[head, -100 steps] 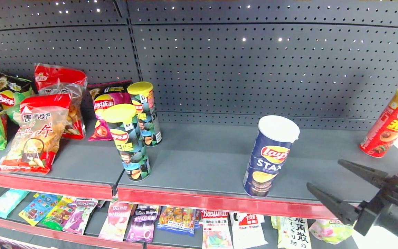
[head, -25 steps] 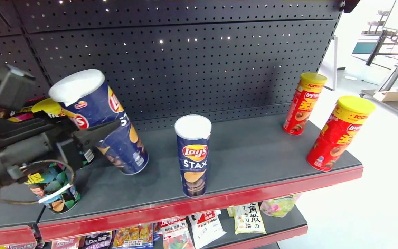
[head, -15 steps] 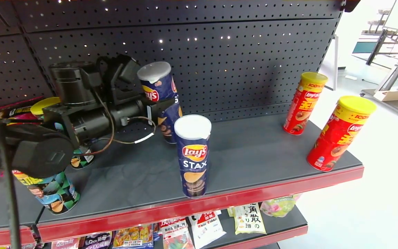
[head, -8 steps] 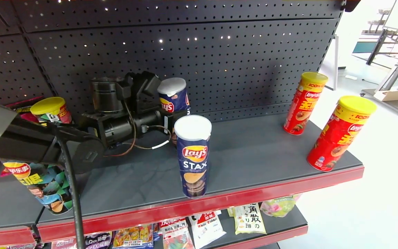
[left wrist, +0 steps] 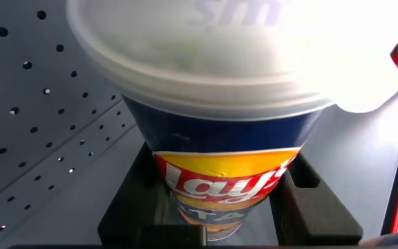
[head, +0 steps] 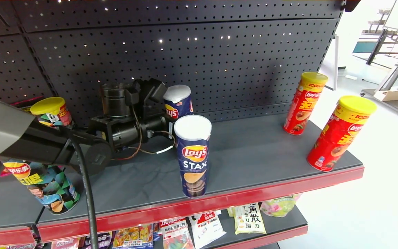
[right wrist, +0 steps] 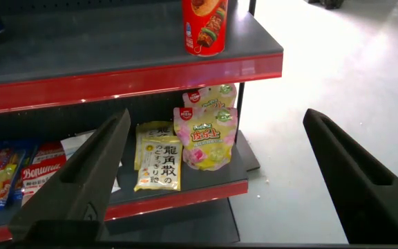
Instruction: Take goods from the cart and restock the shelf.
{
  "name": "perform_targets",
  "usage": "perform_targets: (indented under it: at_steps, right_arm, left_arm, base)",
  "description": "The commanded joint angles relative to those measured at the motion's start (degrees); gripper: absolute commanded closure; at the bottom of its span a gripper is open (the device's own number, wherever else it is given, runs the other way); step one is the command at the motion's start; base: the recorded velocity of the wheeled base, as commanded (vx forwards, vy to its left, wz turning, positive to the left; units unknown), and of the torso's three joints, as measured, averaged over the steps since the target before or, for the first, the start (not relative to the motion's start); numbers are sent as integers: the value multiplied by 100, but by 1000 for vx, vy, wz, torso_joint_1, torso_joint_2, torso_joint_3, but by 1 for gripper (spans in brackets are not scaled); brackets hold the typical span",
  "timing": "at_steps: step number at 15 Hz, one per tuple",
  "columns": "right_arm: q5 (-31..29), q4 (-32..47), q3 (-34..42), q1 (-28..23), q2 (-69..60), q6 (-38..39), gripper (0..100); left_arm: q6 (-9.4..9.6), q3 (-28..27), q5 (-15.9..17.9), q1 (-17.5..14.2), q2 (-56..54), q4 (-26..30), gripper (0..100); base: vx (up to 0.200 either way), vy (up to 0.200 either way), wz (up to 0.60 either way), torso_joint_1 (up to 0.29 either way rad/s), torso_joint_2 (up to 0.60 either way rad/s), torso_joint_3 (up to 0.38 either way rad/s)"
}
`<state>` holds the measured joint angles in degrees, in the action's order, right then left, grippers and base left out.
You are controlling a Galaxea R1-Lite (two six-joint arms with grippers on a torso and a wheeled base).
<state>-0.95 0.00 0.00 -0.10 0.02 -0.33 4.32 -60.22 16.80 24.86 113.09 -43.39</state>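
Observation:
My left gripper [head: 173, 121] is shut on a blue chip can with a white lid [head: 177, 102], held upright near the back of the grey shelf [head: 254, 155], close to the pegboard. In the left wrist view the same can [left wrist: 226, 166] sits between the black fingers [left wrist: 126, 207] of the left gripper [left wrist: 220, 218]. A second blue can [head: 192, 155] stands at the shelf's front edge, just in front of the held one. My right gripper [right wrist: 220, 187] is open with nothing in it, low beside the shelf's right end.
Two red cans with yellow lids [head: 304, 103] [head: 340, 133] stand at the shelf's right end. Patterned cans [head: 50, 110] [head: 45, 186] stand on the left. Snack bags [right wrist: 202, 135] lie on the lower shelf. Open shelf space lies between the blue and red cans.
The left arm has carried the blue can from the left, tilted and high, to the back of the shelf, upright and lower. The head view shifted right since the oldest frame.

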Motion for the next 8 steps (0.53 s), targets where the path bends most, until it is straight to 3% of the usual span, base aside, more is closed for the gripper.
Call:
perform_targets:
  at_steps: [1,8]
  right_arm:
    - [-2,0,0,1,-2,-2,0]
    - [-2,0,0,1,-2,-2,0]
  left_arm:
    - [-1,2,-1,2,-33,-3,100]
    - [8,-7,16,81,64,-65,100]
  base:
    - [0,0,0,0,0,0]
    - [0,0,0,0,0,0]
